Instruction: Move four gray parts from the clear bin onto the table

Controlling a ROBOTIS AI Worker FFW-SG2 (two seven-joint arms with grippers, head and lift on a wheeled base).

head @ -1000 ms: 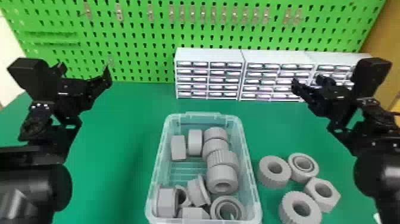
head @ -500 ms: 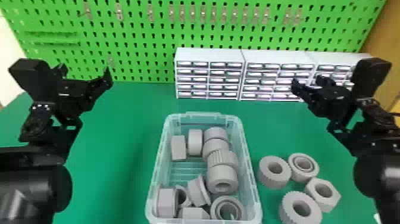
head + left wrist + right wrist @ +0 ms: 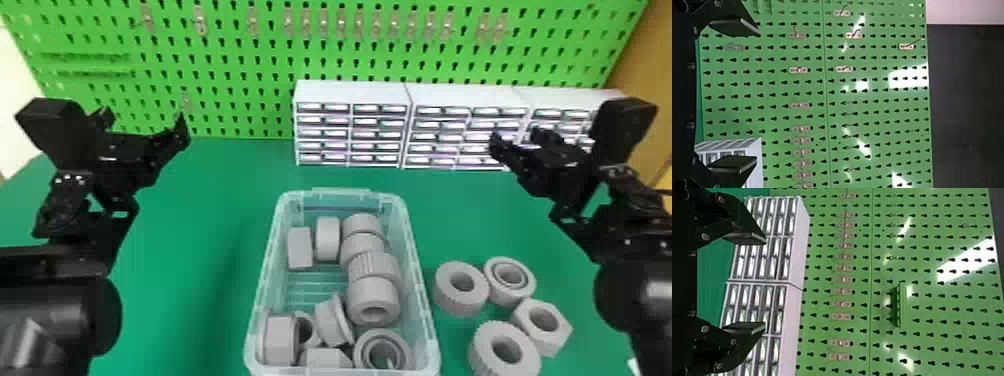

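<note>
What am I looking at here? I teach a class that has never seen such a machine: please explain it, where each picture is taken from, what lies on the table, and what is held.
This is a robot with two black arms. One picture looks forward and down from its head; the other two come from its wrists and lie on their side. Behind the green table stand white drawer units and a green pegboard. On the table is a clear bin with chunky gray parts inside. To its right lie four more gray parts, each with a hole. The left fingers and right fingers are open, holding nothing.
</note>
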